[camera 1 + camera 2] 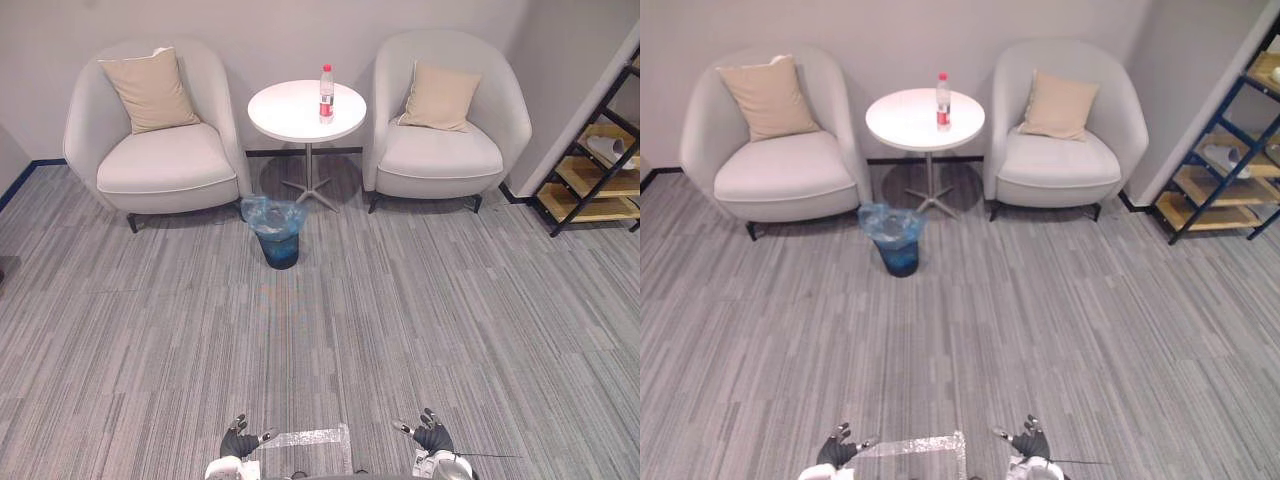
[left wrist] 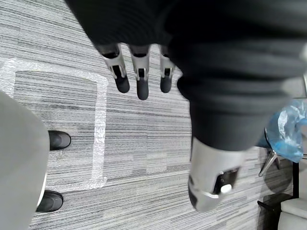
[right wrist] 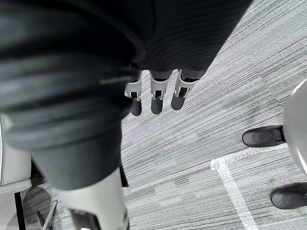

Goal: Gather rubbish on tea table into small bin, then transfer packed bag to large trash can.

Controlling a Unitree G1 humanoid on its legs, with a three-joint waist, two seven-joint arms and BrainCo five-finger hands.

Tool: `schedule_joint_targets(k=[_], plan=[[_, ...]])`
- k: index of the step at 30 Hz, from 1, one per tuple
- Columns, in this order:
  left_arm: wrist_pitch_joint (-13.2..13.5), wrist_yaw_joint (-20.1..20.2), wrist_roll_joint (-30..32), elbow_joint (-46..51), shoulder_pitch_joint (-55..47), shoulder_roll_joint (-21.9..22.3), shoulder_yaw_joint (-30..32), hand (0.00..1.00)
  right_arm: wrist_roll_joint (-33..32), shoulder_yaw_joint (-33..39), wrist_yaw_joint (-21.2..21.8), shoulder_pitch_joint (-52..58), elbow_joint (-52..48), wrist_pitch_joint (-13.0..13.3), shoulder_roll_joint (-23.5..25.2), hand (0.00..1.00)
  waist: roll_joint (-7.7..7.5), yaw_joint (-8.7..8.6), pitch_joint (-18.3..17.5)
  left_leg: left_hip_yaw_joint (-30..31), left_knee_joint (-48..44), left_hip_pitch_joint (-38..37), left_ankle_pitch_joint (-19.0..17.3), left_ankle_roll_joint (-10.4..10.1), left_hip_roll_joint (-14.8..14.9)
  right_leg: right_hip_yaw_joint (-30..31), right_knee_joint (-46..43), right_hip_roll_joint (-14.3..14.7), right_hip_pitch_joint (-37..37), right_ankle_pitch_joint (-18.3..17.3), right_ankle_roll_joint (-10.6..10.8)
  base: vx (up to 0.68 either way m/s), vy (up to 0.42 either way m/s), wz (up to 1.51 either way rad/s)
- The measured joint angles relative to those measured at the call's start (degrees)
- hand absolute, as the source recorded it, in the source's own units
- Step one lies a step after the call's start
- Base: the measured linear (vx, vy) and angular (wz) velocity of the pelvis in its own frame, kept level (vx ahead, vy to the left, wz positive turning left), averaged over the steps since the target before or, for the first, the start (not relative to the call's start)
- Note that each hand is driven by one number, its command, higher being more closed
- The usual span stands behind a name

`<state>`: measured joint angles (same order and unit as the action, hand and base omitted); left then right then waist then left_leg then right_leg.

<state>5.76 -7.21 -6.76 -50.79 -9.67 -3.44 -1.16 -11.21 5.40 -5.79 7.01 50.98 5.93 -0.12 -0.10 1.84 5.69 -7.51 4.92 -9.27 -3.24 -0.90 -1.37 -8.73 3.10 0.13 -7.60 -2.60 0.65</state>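
Observation:
A plastic bottle [image 1: 326, 93] with a red cap and red label stands upright on the round white tea table [image 1: 290, 112] between two armchairs. In front of the table, on the carpet, sits a small dark bin [image 1: 277, 232] lined with a blue bag. My left hand [image 1: 240, 439] and right hand [image 1: 431, 433] hang low at the near edge of the eye views, far from the table. Both are open with straight fingers [image 2: 140, 79] [image 3: 157, 96] and hold nothing.
Two light grey armchairs [image 1: 165, 150] [image 1: 440, 140], each with a beige cushion, flank the table. A wooden and black metal shelf [image 1: 595, 160] stands at the right wall. A rectangle of pale tape [image 1: 315, 440] marks the grey striped carpet between my hands.

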Motion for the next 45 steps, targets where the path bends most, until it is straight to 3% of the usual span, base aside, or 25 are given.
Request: schedule_joint_targets(k=[32,37,39,40,42,43,45], plan=[[-0.71,0.15,0.04,-3.27,2.48,-0.47,0.04,0.0,-1.3,-1.56,0.1,-2.08,2.09,-1.26,0.03,0.0,-0.14,0.03,0.32,-4.2,-1.18,0.51,-2.49,-1.32,1.24,3.02,1.91,1.41,0.44,0.3,-0.4,-0.01,-0.036,-0.06],[-1.27,0.13,0.06,-3.17,3.23,-0.61,-0.04,0.0,-2.68,-1.53,0.1,-2.07,1.42,-1.1,-0.12,0.0,0.38,0.04,1.12,-4.62,-11.31,4.86,-8.36,-1.21,2.94,2.94,0.76,1.98,0.64,-0.93,-1.08,-0.01,-0.058,-0.05],[-1.46,0.17,0.3,-2.44,3.46,-0.94,-0.07,0.0,-2.96,-1.6,0.09,-2.08,1.2,-0.85,-0.15,0.0,0.49,0.06,1.48,-5.02,-23.75,10.22,-12.33,-3.09,5.22,2.83,-0.05,2.64,1.18,-3.3,-2.69,-0.01,-0.069,0.06],[-1.51,0.17,0.58,-2.05,3.57,-1.17,-0.05,0.0,-2.98,-1.63,0.09,-2.12,1.18,-0.82,-0.1,0.0,0.27,0.06,1.66,-5.41,-28.23,12.47,-12.46,-3.32,5.87,2.77,-0.3,2.64,1.18,-3.61,-2.87,0.0,-0.081,0.02],[-1.45,0.13,0.54,0.65,3.83,-0.88,0.1,0.0,-4.11,-1.66,-0.03,-1.99,0.06,-0.77,-0.74,0.0,1.2,0.53,3.59,-6.44,-48.67,20.74,-10.23,-4.36,10.13,3.75,-2.07,3.25,-0.63,-4.69,-4.55,0.07,-0.068,-0.14],[-1.36,0.1,0.54,0.84,3.89,-0.79,0.11,0.0,-4.58,-1.71,-0.19,-2.01,-0.38,-0.75,-0.8,0.0,1.26,0.66,3.91,-6.41,-51.92,22.38,-9.17,-4.11,10.84,4.16,-2.32,3.31,-1.14,-5.02,-4.86,0.19,0.043,-0.35],[-1.32,0.06,0.58,1.44,4.29,-0.32,0.16,0.0,-4.7,-1.82,-0.74,-2.1,-0.47,-0.78,-1.81,0.0,1.93,1.13,4.26,-6.16,-54.76,26.16,-12.79,-3.35,11.45,6.8,-3.63,2.22,-1.66,-6.65,-5.3,0.22,0.084,-0.53]])
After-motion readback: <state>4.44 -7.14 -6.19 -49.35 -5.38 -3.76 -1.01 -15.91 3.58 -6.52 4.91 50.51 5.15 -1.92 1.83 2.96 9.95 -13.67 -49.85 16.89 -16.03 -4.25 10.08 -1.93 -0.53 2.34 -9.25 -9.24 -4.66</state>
